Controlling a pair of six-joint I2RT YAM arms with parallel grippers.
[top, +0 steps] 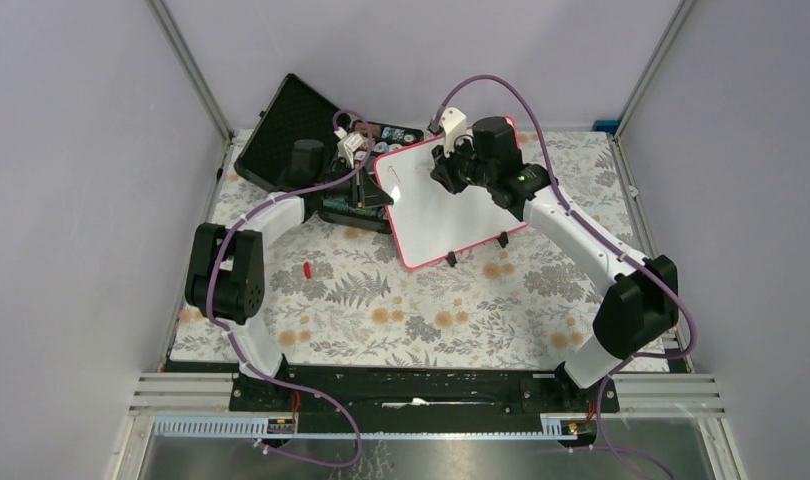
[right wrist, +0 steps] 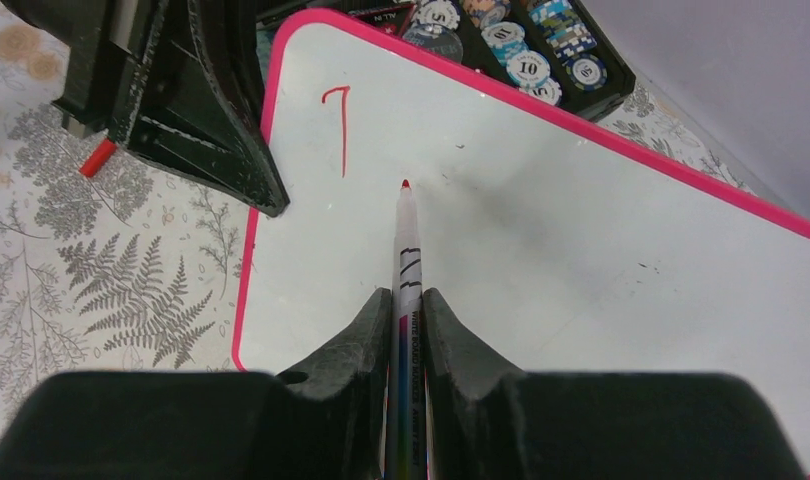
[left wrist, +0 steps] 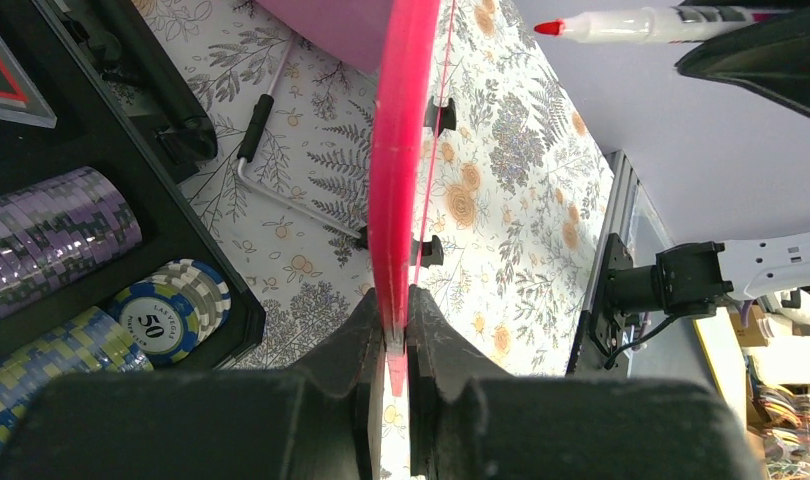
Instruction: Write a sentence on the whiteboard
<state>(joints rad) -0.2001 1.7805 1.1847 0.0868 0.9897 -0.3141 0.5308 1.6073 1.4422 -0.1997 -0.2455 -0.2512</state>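
The whiteboard [top: 436,220], white with a pink rim, stands tilted at mid-table. My left gripper [top: 377,187] is shut on its left rim; the left wrist view shows the rim edge-on [left wrist: 396,150] pinched in the left gripper [left wrist: 396,325]. My right gripper [top: 449,172] hovers over the board's upper part, shut on a whiteboard marker [right wrist: 409,265]. The marker's red tip points at the board face [right wrist: 581,260], just right of a single red stroke like a 7 [right wrist: 341,125]. In the left wrist view the marker [left wrist: 641,22] is held clear of the board.
An open black foam-lined case [top: 286,130] with poker chips [left wrist: 166,310] stands behind and left of the board. A red marker cap [top: 307,269] lies on the floral cloth to the left. A metal stand [left wrist: 271,190] lies behind the board.
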